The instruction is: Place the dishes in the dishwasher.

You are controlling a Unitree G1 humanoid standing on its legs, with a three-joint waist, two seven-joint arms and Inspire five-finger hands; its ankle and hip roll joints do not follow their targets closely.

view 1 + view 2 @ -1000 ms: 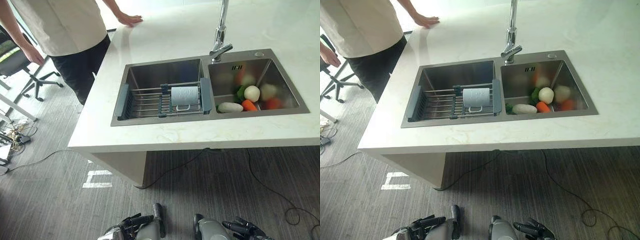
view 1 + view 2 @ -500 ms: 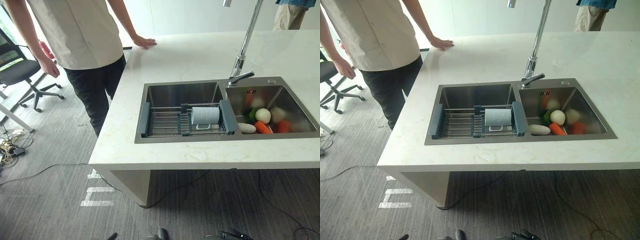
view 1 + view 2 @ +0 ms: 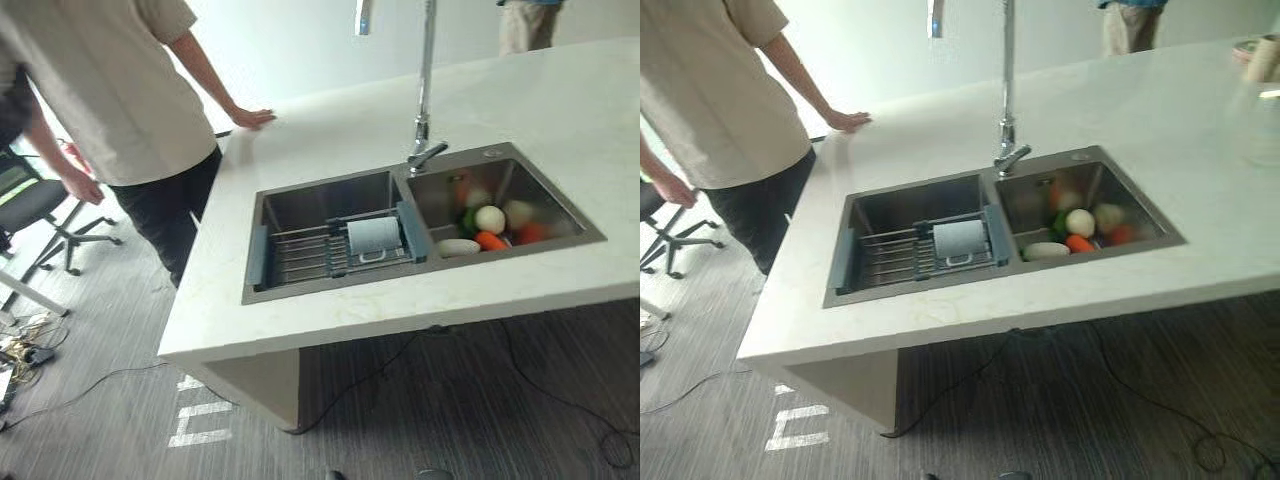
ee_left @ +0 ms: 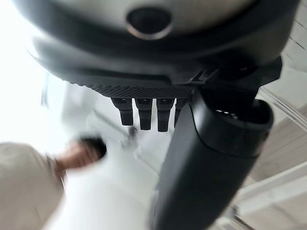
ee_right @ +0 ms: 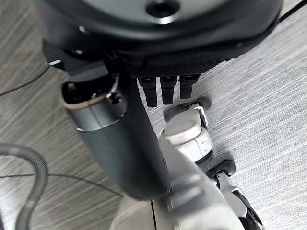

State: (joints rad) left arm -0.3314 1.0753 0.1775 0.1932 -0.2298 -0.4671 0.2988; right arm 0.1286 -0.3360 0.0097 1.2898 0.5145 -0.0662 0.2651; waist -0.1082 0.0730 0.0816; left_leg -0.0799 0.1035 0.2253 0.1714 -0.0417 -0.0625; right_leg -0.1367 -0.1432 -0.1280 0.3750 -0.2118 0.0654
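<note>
- Comparing with the frames of a second ago: the whole head view has shifted and tilted, so the camera has moved, not the things; the worktop (image 3: 330, 140) and sink (image 3: 420, 225) now sit further off and at an angle; of the two hands that showed at the lower edge of the head views, the right has dropped out of them and the left has risen to the upper left edge of the left eye view.
- Left hand (image 4: 201, 143): fingers (image 4: 144, 112) relaxed and straight, holding nothing; its wrist view looks towards the person.
- Right hand (image 5: 124, 143): fingers (image 5: 165, 88) likewise relaxed and empty, hanging above the grey floor (image 5: 268, 96).
- Task item: a pale blue mug (image 3: 374, 237) lies on its side on the wire rack (image 3: 300, 255) spanning the left basin; no dishwasher is identifiable.
- Judgement: the task is at its approach stage; nothing is grasped yet.
- Surroundings: vegetables (image 3: 490, 222) fill the right basin; a tall faucet (image 3: 424, 90) stands behind the divider.
- Obstruction: a person (image 3: 110, 110) stands at the worktop's far left corner, one hand (image 3: 250, 117) resting on it; an office chair (image 3: 40, 215) is beyond; a second person (image 3: 1130, 22) stands at the far side.
</note>
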